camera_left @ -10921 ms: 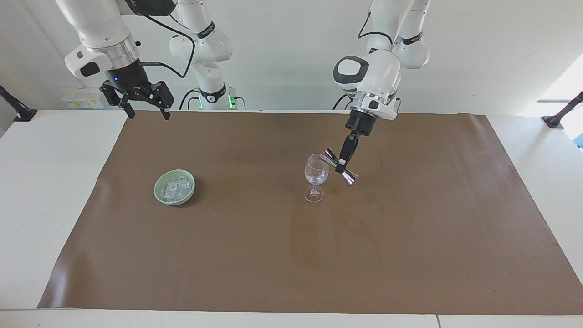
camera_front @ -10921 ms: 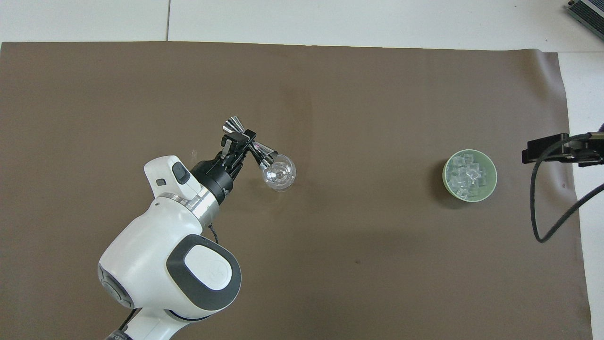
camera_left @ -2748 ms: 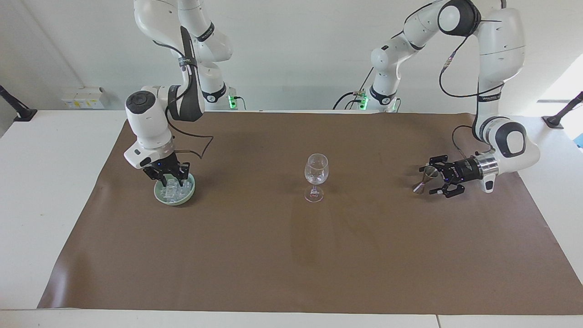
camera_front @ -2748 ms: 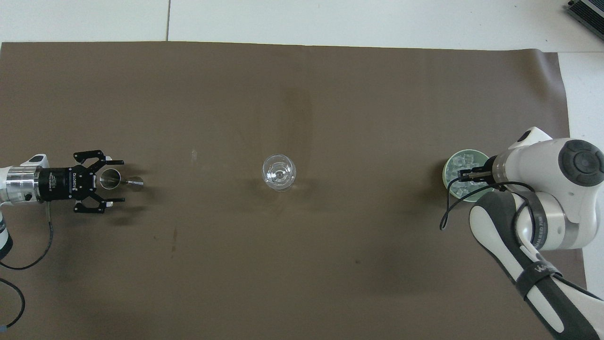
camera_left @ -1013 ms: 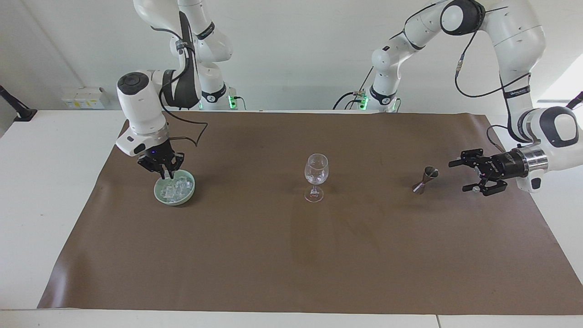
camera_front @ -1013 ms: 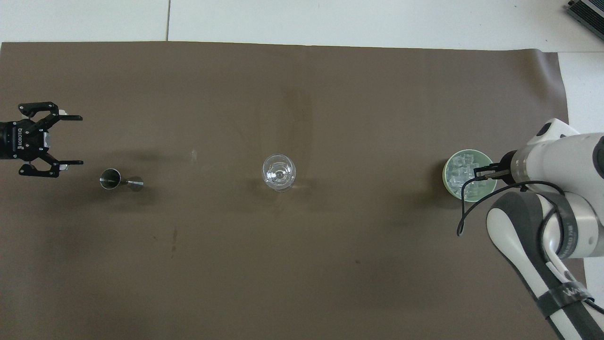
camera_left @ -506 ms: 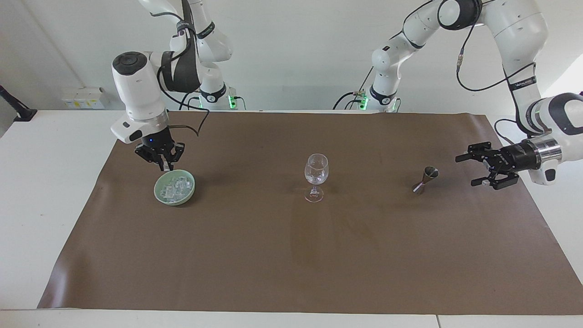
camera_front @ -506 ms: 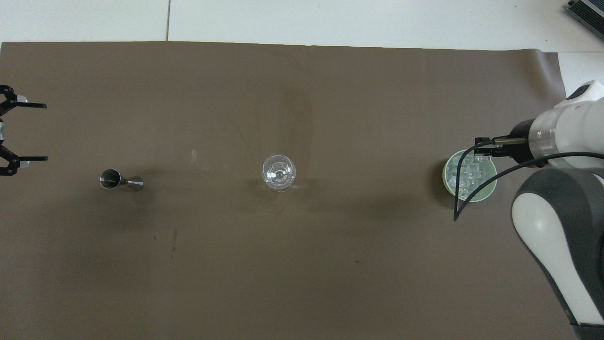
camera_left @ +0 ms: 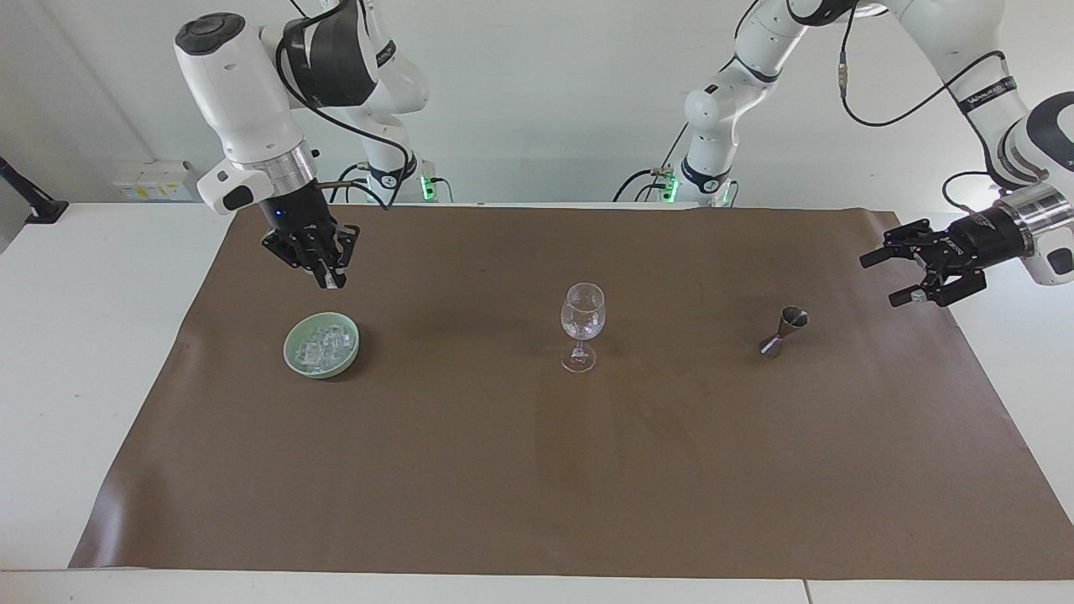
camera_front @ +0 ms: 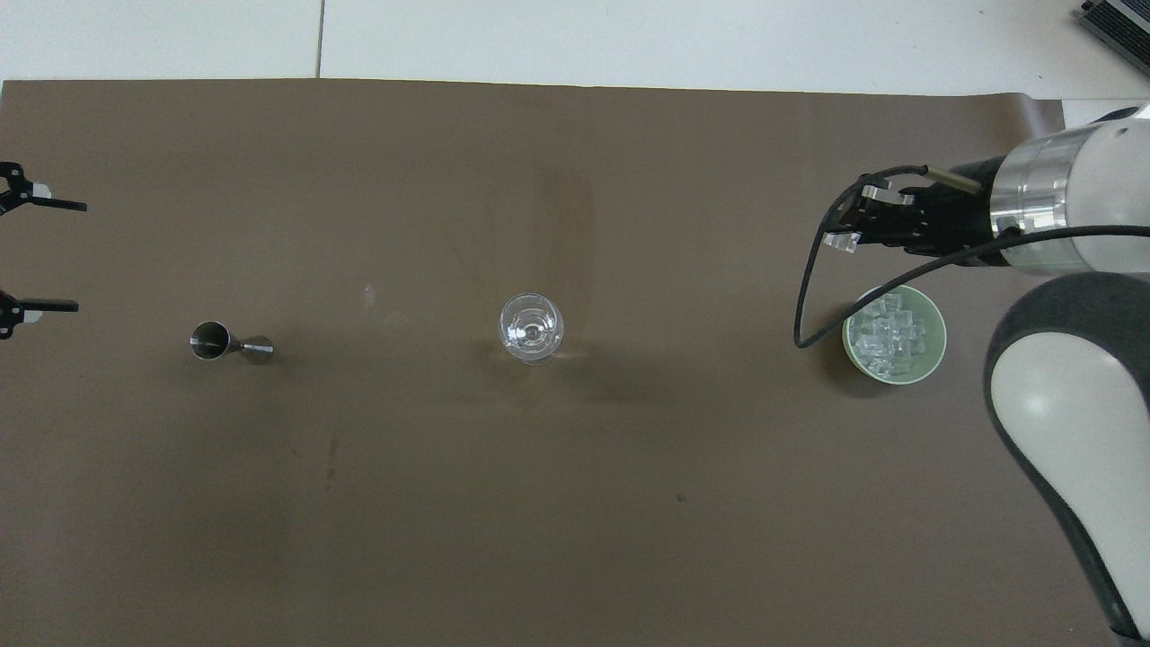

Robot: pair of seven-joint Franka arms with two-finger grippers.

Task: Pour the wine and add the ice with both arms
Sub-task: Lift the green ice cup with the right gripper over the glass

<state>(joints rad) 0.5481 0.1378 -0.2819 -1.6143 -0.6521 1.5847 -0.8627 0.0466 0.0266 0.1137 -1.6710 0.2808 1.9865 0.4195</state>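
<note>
Two white robot arms work above a table [camera_left: 101,352] covered by a brown mat [camera_left: 537,470]. The right claw [camera_left: 327,281] hangs in the air over the mat, high above and beside a pale green bowl [camera_left: 291,351] at the right arm's end of the table, its fingertips pressed together on a single clear ice cube [camera_front: 842,241] that shows at their tip in the overhead view. The rest of the ice [camera_left: 323,346] lies heaped inside the bowl.

At the middle of the mat a clear stemmed glass [camera_left: 581,323] stands upright, well apart from both the bowl and the claws. Toward the left arm's end of the table a small metal jigger [camera_left: 782,330] stands on the mat, tilted as seen from across the table.

The left claw [camera_left: 898,274] is raised over the edge of the mat near that end, pointing sideways toward the middle of the table, its fingers spread wide and holding nothing. It is clear of the jigger. In the overhead view only its two fingertips [camera_front: 54,206] reach in from the edge of the picture.
</note>
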